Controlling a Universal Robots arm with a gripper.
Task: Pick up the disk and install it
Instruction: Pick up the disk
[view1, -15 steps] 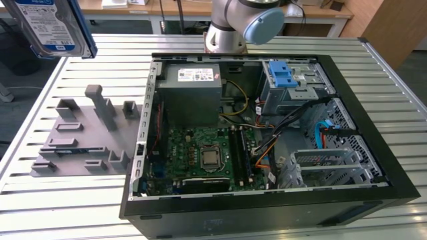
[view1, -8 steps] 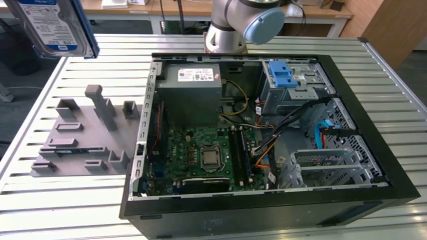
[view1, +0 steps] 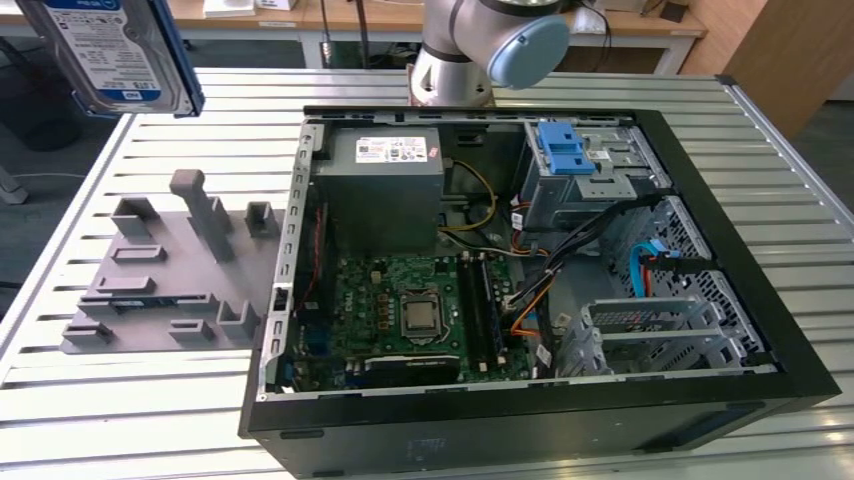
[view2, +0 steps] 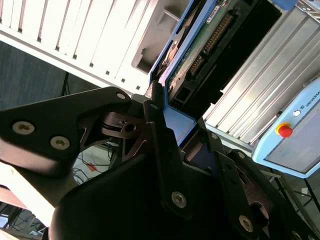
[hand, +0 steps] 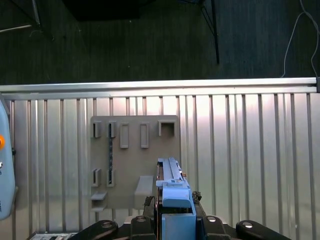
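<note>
While the gripper (view2: 182, 131) is clamping its black fingers (view2: 156, 125) on the bright blue carrier frame (hand: 176, 201), the single disk (view1: 118, 50), a silver hard drive wearing a white-and-blue label, is hanging in the air above the side of the slatted metal table (view1: 147, 420) at the exterior view's left. One grey slotted fixture (view1: 160, 280) and one open computer case (view1: 534, 300) are lying on the table; dark carpet (hand: 150, 40) is showing beyond its edge.
</note>
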